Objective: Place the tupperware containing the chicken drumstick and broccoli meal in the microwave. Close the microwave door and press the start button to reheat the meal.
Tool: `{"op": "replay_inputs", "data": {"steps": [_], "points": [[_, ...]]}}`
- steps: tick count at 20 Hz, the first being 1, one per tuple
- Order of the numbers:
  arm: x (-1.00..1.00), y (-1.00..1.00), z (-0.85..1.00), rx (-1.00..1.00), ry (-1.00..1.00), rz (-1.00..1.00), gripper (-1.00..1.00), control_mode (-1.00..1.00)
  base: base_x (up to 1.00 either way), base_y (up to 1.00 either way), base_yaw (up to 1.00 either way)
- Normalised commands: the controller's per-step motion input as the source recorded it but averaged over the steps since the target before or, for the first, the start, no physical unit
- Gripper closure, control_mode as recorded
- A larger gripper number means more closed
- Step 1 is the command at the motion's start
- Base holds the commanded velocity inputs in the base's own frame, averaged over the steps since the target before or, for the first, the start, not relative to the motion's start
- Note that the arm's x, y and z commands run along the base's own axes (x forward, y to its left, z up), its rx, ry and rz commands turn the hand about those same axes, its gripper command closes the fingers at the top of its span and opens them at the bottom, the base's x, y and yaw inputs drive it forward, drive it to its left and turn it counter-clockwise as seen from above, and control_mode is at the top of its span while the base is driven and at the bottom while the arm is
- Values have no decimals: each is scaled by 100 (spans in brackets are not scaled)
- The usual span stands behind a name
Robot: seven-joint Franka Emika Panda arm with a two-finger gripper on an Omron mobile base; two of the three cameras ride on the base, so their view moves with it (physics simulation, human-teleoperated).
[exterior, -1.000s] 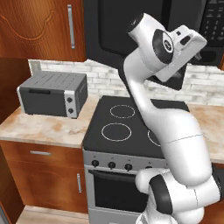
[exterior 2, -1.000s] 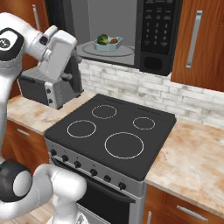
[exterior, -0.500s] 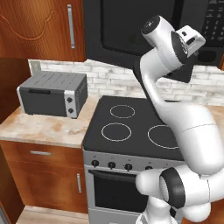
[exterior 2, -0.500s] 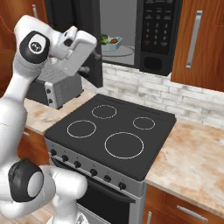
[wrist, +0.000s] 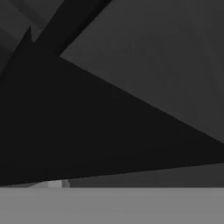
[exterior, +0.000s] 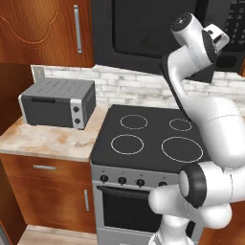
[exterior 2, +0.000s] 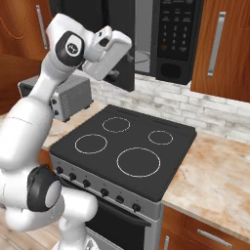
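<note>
The black microwave (exterior 2: 178, 34) hangs above the stove with its keypad panel (exterior: 237, 19) at the right. The microwave door (exterior: 148, 33) stands partly open, swung out to the left; from the right base view I see its outer face at an angle. My gripper (exterior 2: 126, 51) is pressed up against the outer face of the door near its free edge, and its hand (exterior: 215, 40) shows white in front of the door. The dark door surface (wrist: 131, 65) is very close in the hand view. My fingers are hidden. The tupperware, chicken drumstick and broccoli are hidden behind the hand and door.
A black stove top (exterior: 153, 139) with several rings lies below the microwave. A small grey toaster oven (exterior: 57, 103) stands on the marble counter (exterior: 48, 141) at the left. Wooden cabinets (exterior 2: 219, 44) flank the microwave. More counter (exterior 2: 215, 180) runs to the stove's right.
My hand has swept toward the microwave and the door has swung with it, from wide open to partly shut. The tupperware inside, visible earlier, is now covered.
</note>
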Motion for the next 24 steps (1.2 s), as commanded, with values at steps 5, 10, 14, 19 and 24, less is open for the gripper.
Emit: {"op": "replay_inputs", "data": {"steps": [5,10,14,19,24], "points": [[100,0,0,0,0,9,-100,-100,0,0,0],[97,0,0,0,0,10,-100,-100,0,0,0],[93,0,0,0,0,10,-100,-100,0,0,0],[91,0,0,-3,0,9,-100,-100,0,0,0],[84,0,4,-7,0,5,-100,-100,0,0,0]]}}
